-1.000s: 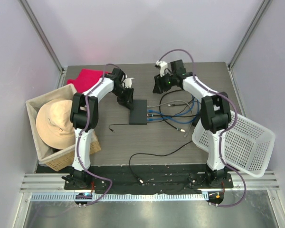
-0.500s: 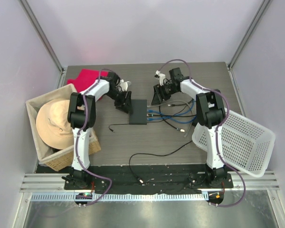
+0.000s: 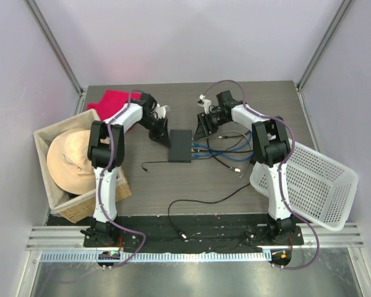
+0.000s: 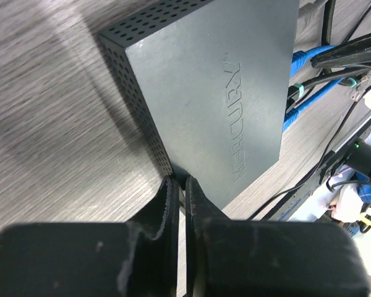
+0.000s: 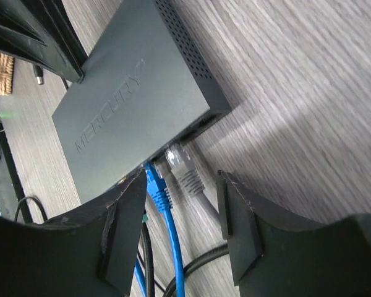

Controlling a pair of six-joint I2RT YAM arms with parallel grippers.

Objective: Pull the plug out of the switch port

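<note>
Right wrist view: the right hand (image 5: 182,180) is spread open, a finger either side of the grey plug (image 5: 184,166) and blue plug (image 5: 156,184) (which one it wants, I cannot tell), both seated in the switch (image 5: 130,105) lying flat mid-bench (image 5: 297,93). The left hand (image 4: 179,180), clenched on nothing, sets its tips against the switch's opposite edge, likely bracing it for the pull.

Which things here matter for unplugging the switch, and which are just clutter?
Job: switch, grey plug, blue plugs, left tool, right tool.
Lying about: straw hat, wicker basket, red cloth, white basket, loose black cables.
</note>
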